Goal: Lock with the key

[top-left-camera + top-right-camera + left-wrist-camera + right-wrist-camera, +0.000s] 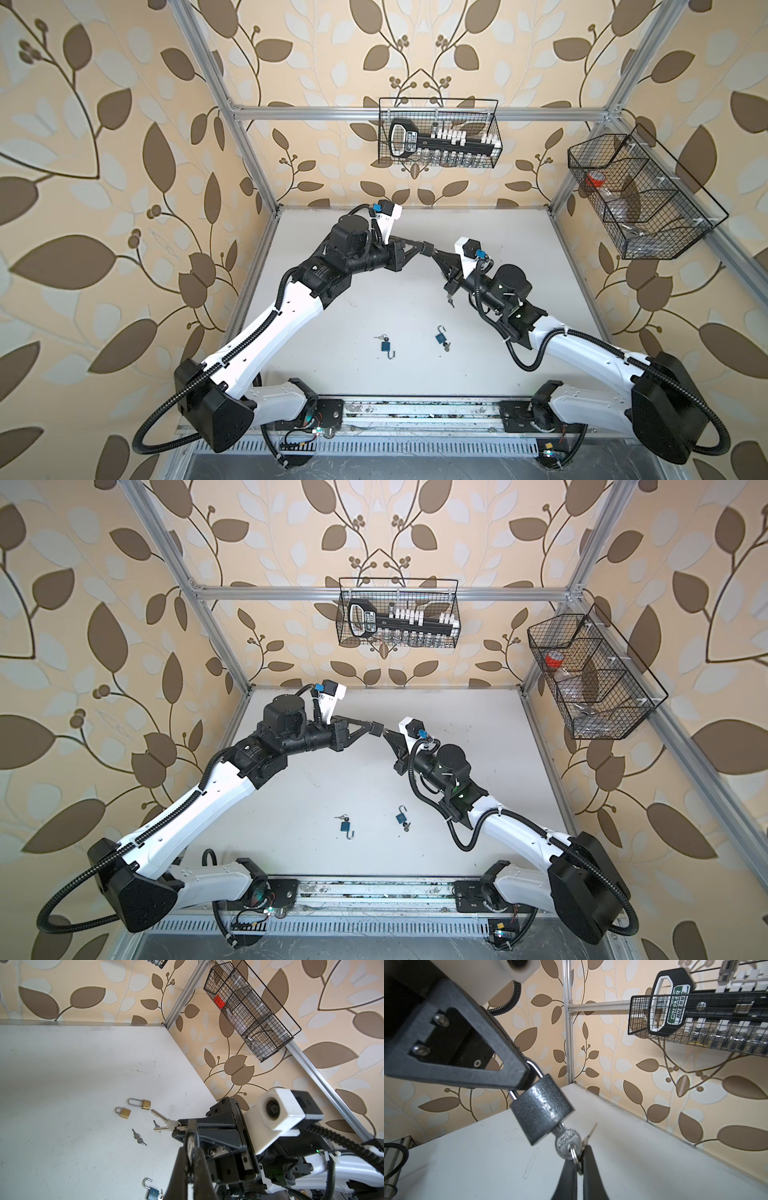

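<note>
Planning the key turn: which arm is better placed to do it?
Right. The right gripper is shut on the key in the padlock; the left gripper holds its shackle, steadying it.

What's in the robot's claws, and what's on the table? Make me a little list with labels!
Left claw: shut on the grey padlock, by its shackle
Right claw: shut on the key bunch
Key in lock: yes, one key sits in the grey padlock's bottom
Grey padlock: held above the table
Lying on table: two blue padlocks, shackles open; two brass padlocks, shackles shut
</note>
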### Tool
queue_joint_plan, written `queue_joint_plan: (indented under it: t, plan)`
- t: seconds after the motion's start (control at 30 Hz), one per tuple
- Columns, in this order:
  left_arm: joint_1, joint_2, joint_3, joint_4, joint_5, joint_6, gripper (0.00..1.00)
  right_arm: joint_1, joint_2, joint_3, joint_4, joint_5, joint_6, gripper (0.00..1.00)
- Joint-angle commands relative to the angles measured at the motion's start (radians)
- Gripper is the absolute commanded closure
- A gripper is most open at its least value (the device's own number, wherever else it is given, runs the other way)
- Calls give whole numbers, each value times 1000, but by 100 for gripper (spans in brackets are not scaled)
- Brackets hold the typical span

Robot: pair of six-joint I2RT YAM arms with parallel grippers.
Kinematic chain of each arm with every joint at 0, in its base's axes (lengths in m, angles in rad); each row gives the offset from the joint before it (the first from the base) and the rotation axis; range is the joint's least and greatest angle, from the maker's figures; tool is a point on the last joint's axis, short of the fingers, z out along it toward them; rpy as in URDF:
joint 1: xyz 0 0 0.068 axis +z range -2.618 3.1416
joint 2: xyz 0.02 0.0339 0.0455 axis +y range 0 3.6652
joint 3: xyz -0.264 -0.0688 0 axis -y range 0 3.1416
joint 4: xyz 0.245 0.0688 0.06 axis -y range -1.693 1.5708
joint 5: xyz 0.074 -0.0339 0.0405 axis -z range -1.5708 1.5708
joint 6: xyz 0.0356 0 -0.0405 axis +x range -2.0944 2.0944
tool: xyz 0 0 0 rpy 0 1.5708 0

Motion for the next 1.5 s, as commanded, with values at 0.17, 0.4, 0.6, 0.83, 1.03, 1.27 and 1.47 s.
queue_joint_plan:
  t: [0.17, 0.4, 0.6, 0.83, 1.03, 1.27, 1.47]
  plan:
    - [0, -73, -11, 54, -5, 4, 100, -48, -37, -23, -28, 27, 58, 100]
    - [1, -87, -22, 79, -8, 0, 100, -52, -67, -58, -33, 75, 70, 100]
    - [4, -92, -29, 68, -28, 7, 100, -54, -93, -79, -77, 114, 76, 100]
    - [3, -63, -20, -55, -115, 68, 100, -56, -55, 6, -394, 292, 232, 100]
    - [2, -2, -32, -146, -184, 62, 100, -69, -59, -23, -506, 217, 293, 100]
    - [2, 49, -94, -159, -228, -2, 100, -74, 102, 114, -782, 54, 287, 100]
    - [3, 86, -104, -207, -286, -20, 100, -70, 231, 164, -860, -57, 270, 100]
